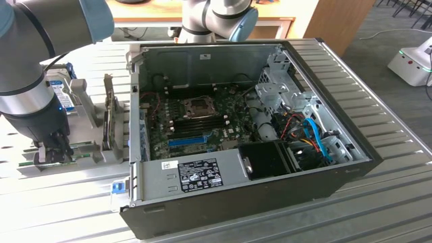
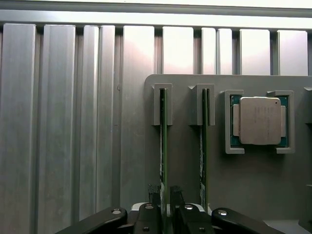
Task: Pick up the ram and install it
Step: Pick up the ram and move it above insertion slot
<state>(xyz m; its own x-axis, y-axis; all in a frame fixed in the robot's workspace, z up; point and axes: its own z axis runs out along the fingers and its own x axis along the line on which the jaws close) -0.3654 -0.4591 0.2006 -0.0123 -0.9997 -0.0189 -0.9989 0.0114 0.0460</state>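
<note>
Fingers (image 2: 155,194) of the gripper (image 2: 165,196) are pinching narrowly onto both faces of the ram (image 2: 164,136), which is standing on edge in its slot of the grey holder tray (image 2: 243,180), beside a second stick (image 2: 204,146) and a processor (image 2: 260,120); the tray is lying on the ribbed table (image 2: 58,122), off to the exterior view's left of the open computer case (image 1: 270,202)

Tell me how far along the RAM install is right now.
Done: the gripper is at the grey holder beside the open computer case. In hand: it straddles the ram, which stands on edge in its holder slot next to a second stick; a firm grip isn't clear. Left: the ram is not yet lifted out or seated on the motherboard.
</note>
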